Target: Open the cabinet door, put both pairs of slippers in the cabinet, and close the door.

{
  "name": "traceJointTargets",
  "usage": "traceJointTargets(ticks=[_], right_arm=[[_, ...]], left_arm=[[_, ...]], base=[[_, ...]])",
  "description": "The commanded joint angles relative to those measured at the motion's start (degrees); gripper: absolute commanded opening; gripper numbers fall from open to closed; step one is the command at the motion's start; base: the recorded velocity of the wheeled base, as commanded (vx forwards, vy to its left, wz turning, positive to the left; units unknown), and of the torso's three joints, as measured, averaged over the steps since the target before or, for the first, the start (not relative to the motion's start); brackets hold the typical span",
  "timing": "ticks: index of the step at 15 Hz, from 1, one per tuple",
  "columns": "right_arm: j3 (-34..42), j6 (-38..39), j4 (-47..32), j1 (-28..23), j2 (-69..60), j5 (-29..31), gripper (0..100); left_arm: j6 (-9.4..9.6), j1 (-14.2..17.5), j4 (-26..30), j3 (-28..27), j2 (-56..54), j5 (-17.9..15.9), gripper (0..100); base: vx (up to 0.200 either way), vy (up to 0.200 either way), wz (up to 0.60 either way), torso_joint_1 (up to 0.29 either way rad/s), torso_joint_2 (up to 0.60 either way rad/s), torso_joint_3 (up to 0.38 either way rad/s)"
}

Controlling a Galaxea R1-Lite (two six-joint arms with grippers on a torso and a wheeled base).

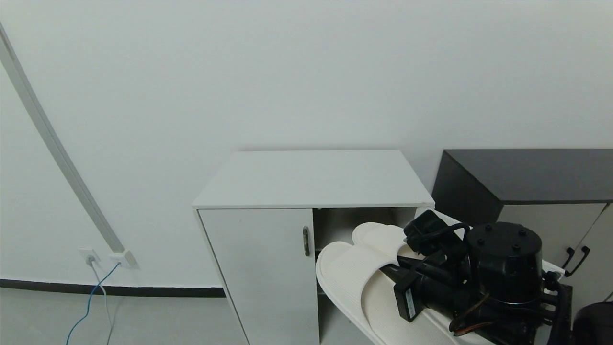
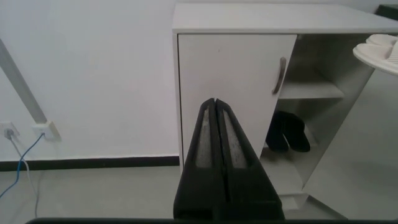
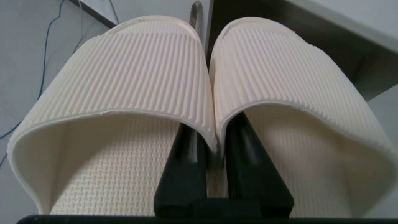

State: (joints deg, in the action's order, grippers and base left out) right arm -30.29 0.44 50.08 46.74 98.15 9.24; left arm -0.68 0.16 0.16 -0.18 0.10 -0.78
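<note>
Right gripper (image 3: 214, 146): the jaws pinched the inner edges of both white slippers (image 3: 124, 81), with the toes ahead of the jaws.
Left gripper (image 2: 216, 107): the jaws were pressed together and held nothing.
Cabinet (image 1: 311, 177): its open side was just ahead of the toes; black slippers (image 2: 289, 132) lay on the middle level.
Advice: keep the pair level, pass clear of the closed door (image 1: 258, 268) (the toes were wide), and release only above the shelf (image 2: 311, 90).

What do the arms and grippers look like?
Both grippers are black. The left gripper has long tapered fingers with grey pads. The right gripper has flat black fingers. The right arm has a round bolted housing, looped black cables and a white label.
</note>
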Motion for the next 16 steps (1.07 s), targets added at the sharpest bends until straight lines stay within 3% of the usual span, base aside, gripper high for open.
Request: traceJointTargets(ticks=[1, 16], right_arm=[[-0.03, 0.00, 0.02, 0.02, 0.12, -0.01, 0], [0.32, 0.00, 0.28, 0.11, 0.12, -0.10, 0]], left_arm=[[-0.02, 0.02, 0.02, 0.01, -0.01, -0.01, 0], [-0.02, 0.02, 0.02, 0.01, -0.01, -0.01, 0]], base=[[0.000, 0.000, 0.00, -0.227, 0.56, 0.315], [0.000, 0.000, 0.00, -0.189, 0.52, 0.323]])
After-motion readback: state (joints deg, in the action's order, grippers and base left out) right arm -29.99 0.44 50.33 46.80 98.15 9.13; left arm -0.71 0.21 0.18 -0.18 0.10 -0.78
